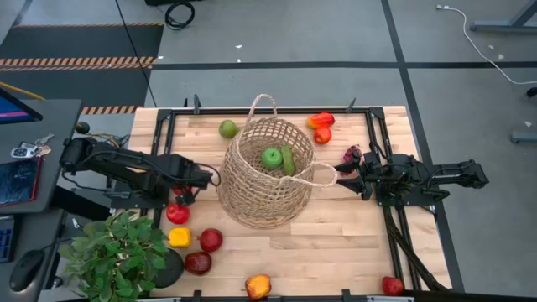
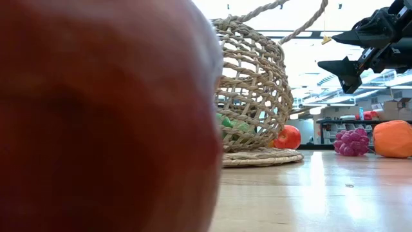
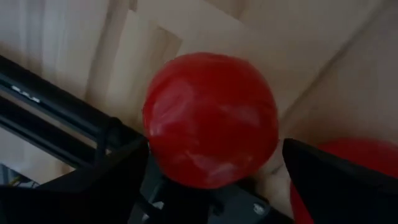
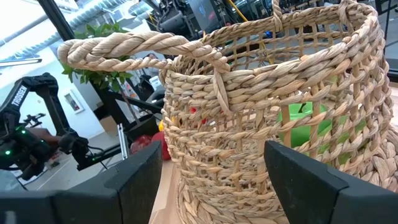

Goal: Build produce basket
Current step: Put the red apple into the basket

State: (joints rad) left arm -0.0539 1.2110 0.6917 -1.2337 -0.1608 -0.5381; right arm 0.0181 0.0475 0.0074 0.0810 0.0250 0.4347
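Observation:
The wicker basket (image 1: 267,172) stands on its round base (image 2: 261,156) mid-table. A green apple (image 1: 271,157) and a long green vegetable (image 1: 289,159) lie inside it. My left gripper (image 1: 180,199) points down, open, over a red fruit (image 3: 211,118) left of the basket. Its fingers stand on either side of the fruit with a gap showing. My right gripper (image 1: 340,174) is level and open at the basket's right loop handle (image 1: 323,174). The basket wall (image 4: 261,112) is in front of it, with nothing between its fingers.
Loose produce lies around. A green fruit (image 1: 227,128), red-orange peppers (image 1: 320,126) and purple grapes (image 1: 352,154) are at the far side. A yellow piece (image 1: 179,237) and red apples (image 1: 205,250) are near left. A potted plant (image 1: 117,252) is at the near-left corner. One red fruit (image 2: 96,116) blocks the low view's left half.

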